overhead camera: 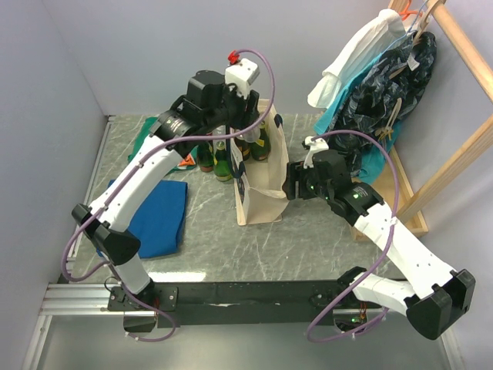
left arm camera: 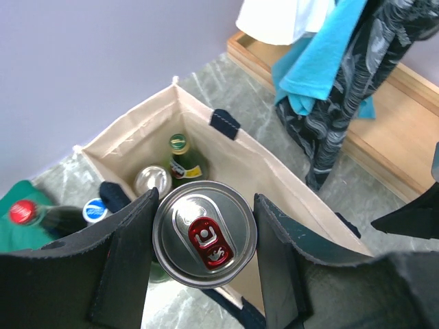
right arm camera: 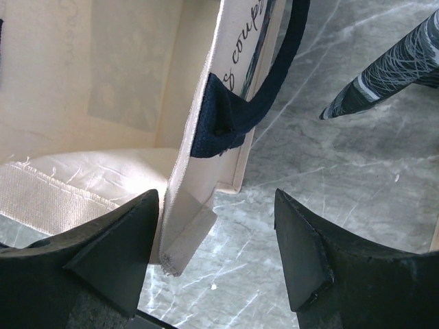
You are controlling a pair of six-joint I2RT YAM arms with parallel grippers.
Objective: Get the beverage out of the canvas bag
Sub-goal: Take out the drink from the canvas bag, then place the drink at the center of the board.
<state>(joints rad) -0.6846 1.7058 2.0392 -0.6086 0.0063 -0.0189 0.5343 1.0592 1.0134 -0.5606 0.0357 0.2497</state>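
The cream canvas bag (overhead camera: 260,196) stands open in the middle of the table, its navy handle (right arm camera: 240,110) hanging down its side. My left gripper (left arm camera: 206,205) is above the bag's mouth, shut on a silver beverage can (left arm camera: 204,233) with a red pull tab. Deeper in the bag (left arm camera: 274,178) a green bottle (left arm camera: 180,154) and another silver can (left arm camera: 152,179) stand upright. My right gripper (right arm camera: 215,199) is open at the bag's right rim, whose wall (right arm camera: 185,205) lies against the left finger. From above, my left gripper (overhead camera: 231,127) hides part of the can.
Several bottles (overhead camera: 219,158) stand beside the bag on its left, including a red-capped one (left arm camera: 24,212). A blue cloth (overhead camera: 158,216) and a green cloth (overhead camera: 146,139) lie at the left. Clothes (overhead camera: 385,69) hang on a wooden rack (overhead camera: 454,154) at the right.
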